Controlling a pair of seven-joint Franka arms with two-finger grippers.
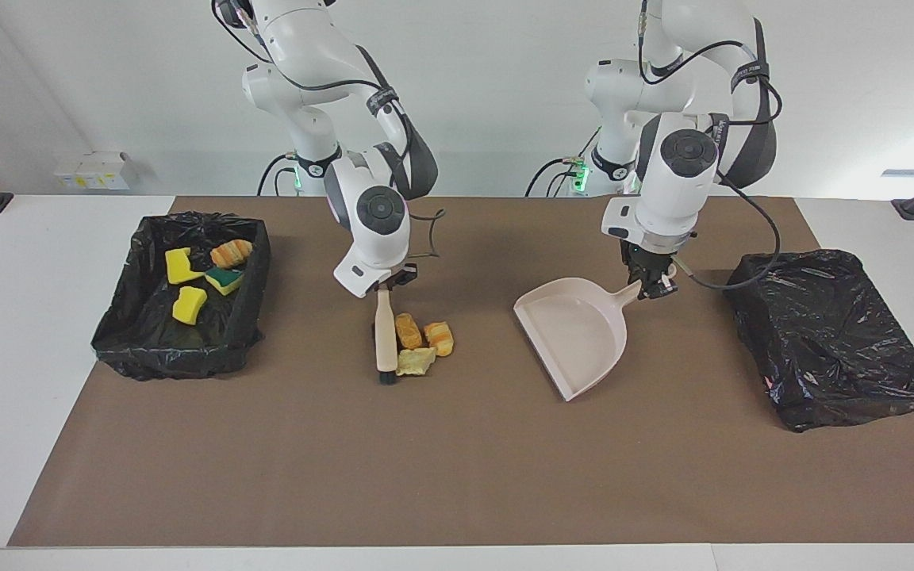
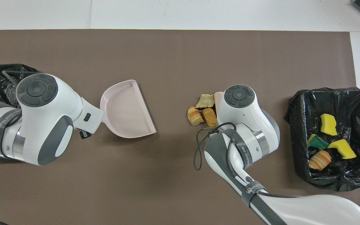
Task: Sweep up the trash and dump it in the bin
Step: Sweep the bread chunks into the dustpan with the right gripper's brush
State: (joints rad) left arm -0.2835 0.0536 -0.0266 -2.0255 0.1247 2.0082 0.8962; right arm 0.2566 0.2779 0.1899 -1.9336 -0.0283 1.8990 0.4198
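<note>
Meanwhile right hand (image 1: 384,284) clamps brush (image 1: 384,337) against trash (image 1: 423,342); left hand (image 1: 651,284) clamps dustpan (image 1: 580,333).

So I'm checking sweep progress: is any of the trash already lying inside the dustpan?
No: in the facing view the dustpan holds nothing, and the three loose chunks lie on the mat against the brush.
</note>
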